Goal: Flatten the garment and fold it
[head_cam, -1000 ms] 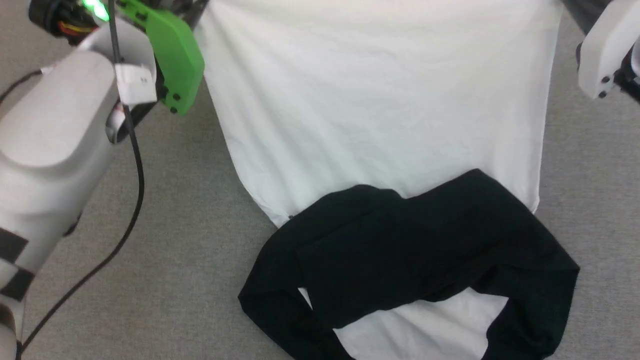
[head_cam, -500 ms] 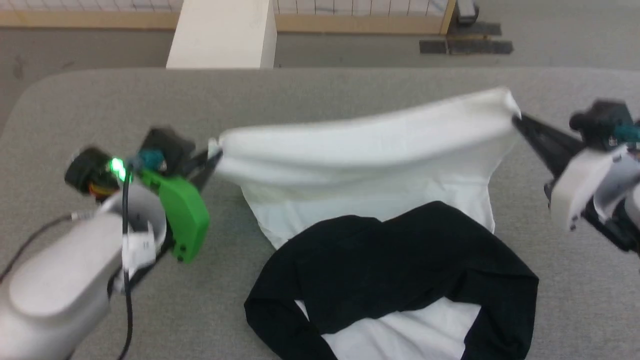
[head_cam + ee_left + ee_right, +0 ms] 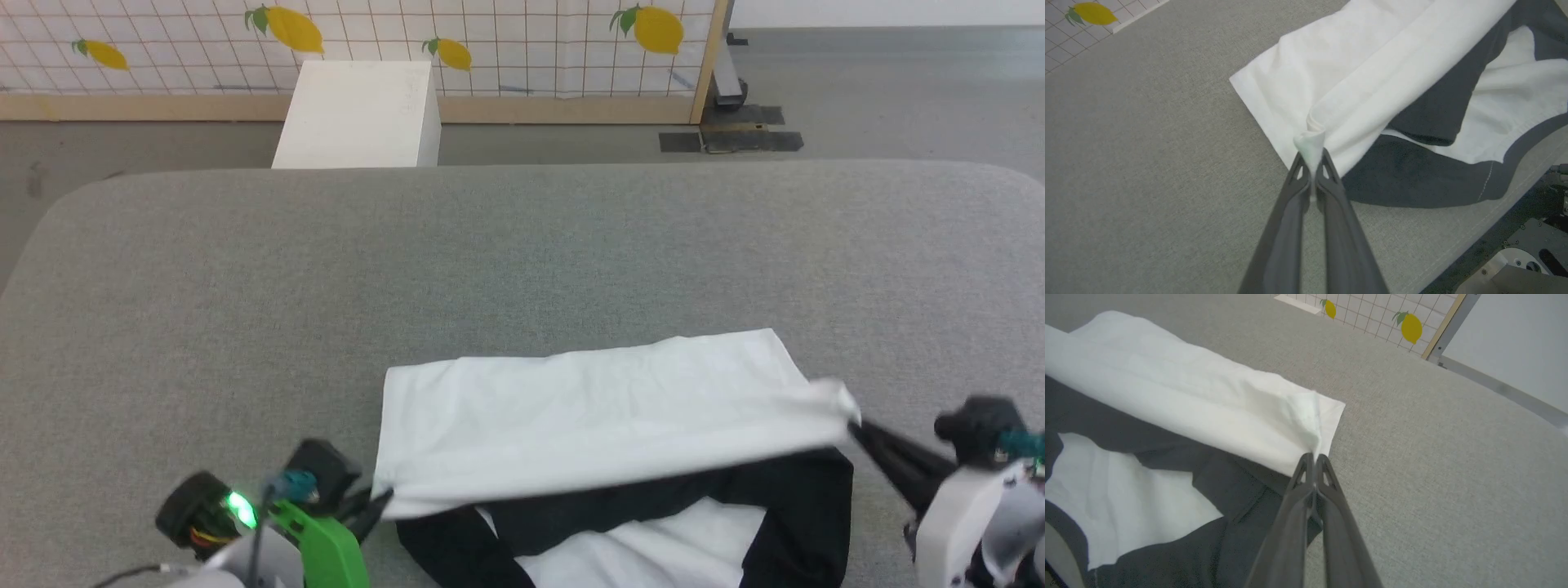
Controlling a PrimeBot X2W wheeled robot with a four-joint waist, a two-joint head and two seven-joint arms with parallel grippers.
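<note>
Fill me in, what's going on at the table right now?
The robot is mid-fold on the garment, which lies on the grey table. The left gripper and right gripper are each shut on a corner of its white edge, with that edge doubled back over the white body toward the black sleeves. Neither corner is released yet.

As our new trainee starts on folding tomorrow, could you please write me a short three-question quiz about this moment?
1. True or false: the left gripper is shut on the soft white-and-black long-sleeved garment.
2. The right gripper pinches: A) a black sleeve; B) a white fabric corner; C) nothing.
3. Which yellow fruit decorates the white gridded wall panel?
Key: 1 true; 2 B; 3 lemons.
</note>
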